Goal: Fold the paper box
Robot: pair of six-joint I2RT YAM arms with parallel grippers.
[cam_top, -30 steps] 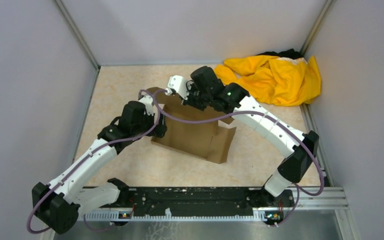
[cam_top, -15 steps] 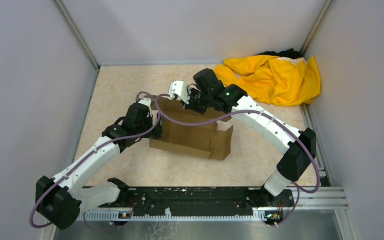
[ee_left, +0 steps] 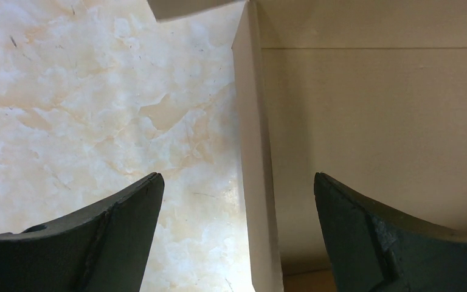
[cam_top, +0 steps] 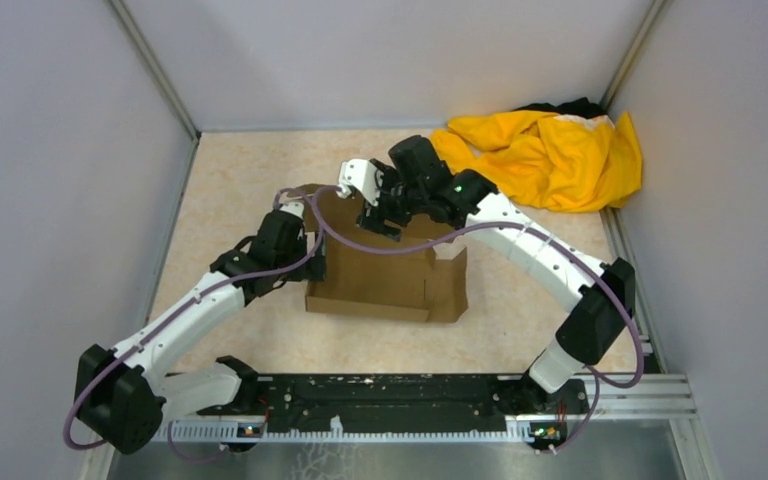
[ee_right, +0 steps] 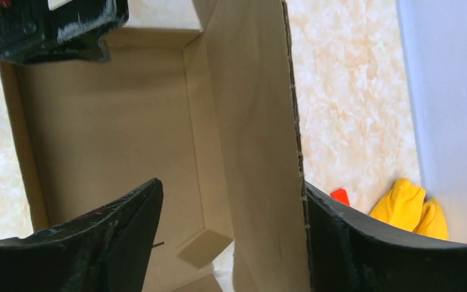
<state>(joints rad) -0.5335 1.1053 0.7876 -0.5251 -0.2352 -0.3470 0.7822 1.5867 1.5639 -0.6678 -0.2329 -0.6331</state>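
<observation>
The step in hand looks like setting up the walls of the paper box (cam_top: 385,280). It sits on the tabletop (cam_top: 230,190) as a shallow open tray, directly beneath both end effectors.

The right end effector (ee_right: 231,185) is released. Its fingers are spread wide, with a tall upright cardboard panel standing between them. The panel's raw edge is just beside the finger on the side of the yellow cloth (ee_right: 410,207) and well clear of the other finger. The box floor lies below and to the far side of that panel. A small red block (ee_right: 339,196) shows past the panel's edge.

The left end effector (ee_left: 237,176) is also released. Its fingers straddle a side wall of the box without touching it, with bare tabletop under one finger and the box interior under the other.

The next move probably calls for closing on one of these upright panels and folding it inward. The other arm would need to steady the tray so that it does not slide.

A second earlier the right end effector was clenched on the cardboard and the box sat skewed. Now the grip has let go, the box lies squarer to the arms, and the left arm has shifted with it.
</observation>
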